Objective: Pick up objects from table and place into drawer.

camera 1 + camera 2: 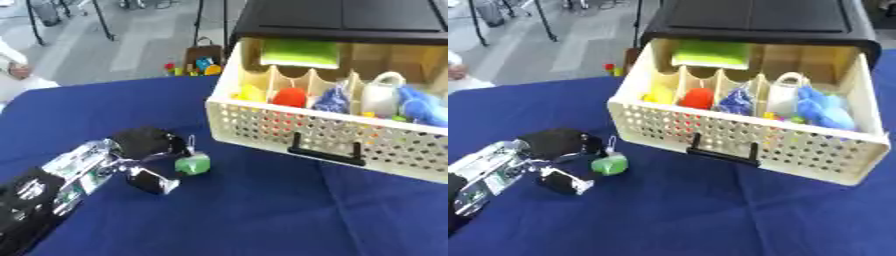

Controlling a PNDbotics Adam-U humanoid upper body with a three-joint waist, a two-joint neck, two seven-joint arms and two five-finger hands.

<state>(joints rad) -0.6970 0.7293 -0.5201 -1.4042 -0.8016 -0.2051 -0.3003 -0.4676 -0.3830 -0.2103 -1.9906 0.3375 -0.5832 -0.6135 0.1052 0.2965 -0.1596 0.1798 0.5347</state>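
1. Covered in a dark blue cloth: the desk (262, 215), filling most of both views.
2. Reaching in from the lower left: the robot's black and silver left hand (144, 150), lying low over the cloth.
3. Curled toward the small green rounded block (193, 164), with one finger below and to the left of it and a broad dark finger (190, 145) at its left; touching the block at its left side, though cannot tell whether actually pinching it.
4. Resting on the blue cloth: the green block, just left of the drawer's front and apart from it.
5. Pulled open at upper right: a cream perforated plastic drawer (737, 137) with a black handle (724, 150), set under a black cabinet top (754, 20).
6. Divided by cream partitions into compartments, holding from left to right a yellow item (658, 94), a red rounded item (699, 98), a dark blue crumpled item (735, 101), a white mug-like item with a loop handle (785, 97), and a light blue fluffy item (826, 111).
7. Lying at the drawer's back: a flat lime green item (710, 52).
8. Not visible in either view: the right hand.
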